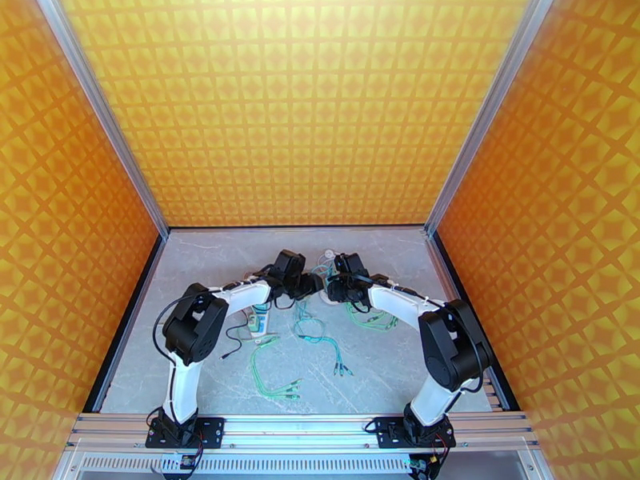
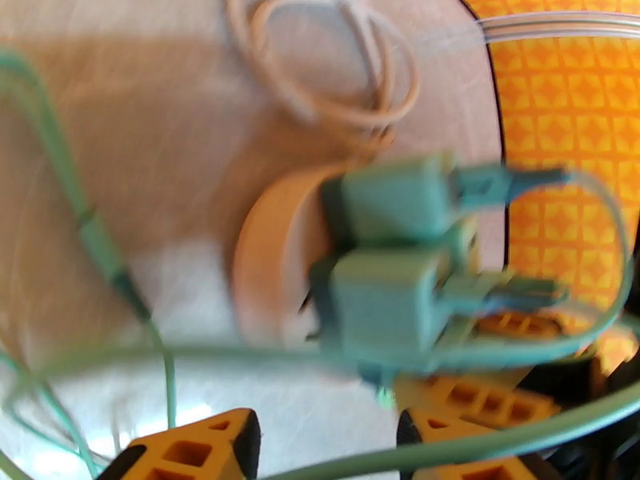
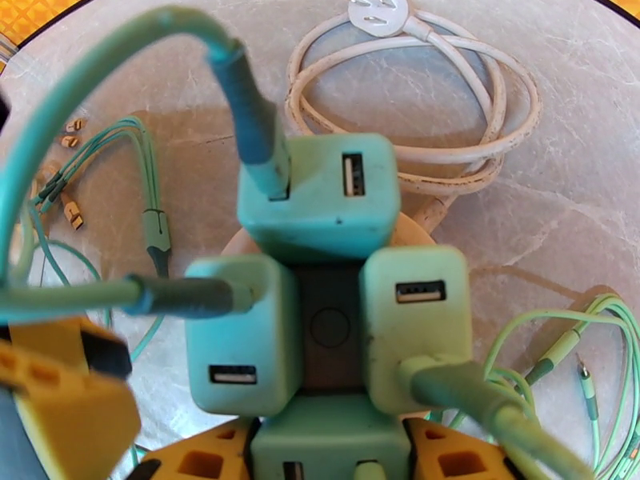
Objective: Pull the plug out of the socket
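Nearest, the right gripper point(image 3: 326, 456) had its orange fingers closed against both sides of a teal square charger plug point(image 3: 320, 426). The plug sat in the round socket hub with a dark centre point(image 3: 328, 326) on the grey marbled table point(image 3: 560, 194). The left gripper point(image 2: 324, 438) hung beside the hub, fingers apart; blur hid any hold. Beyond lay a coiled white cord point(image 3: 448, 154).

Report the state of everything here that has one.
Top plug, seated in the socket.
Left plug, seated.
Right plug, seated.
Bottom plug, seated, gripped by right pincer.
White cord, coiled, its plug lying free.
Left pincer, fingers apart; grip unclear.
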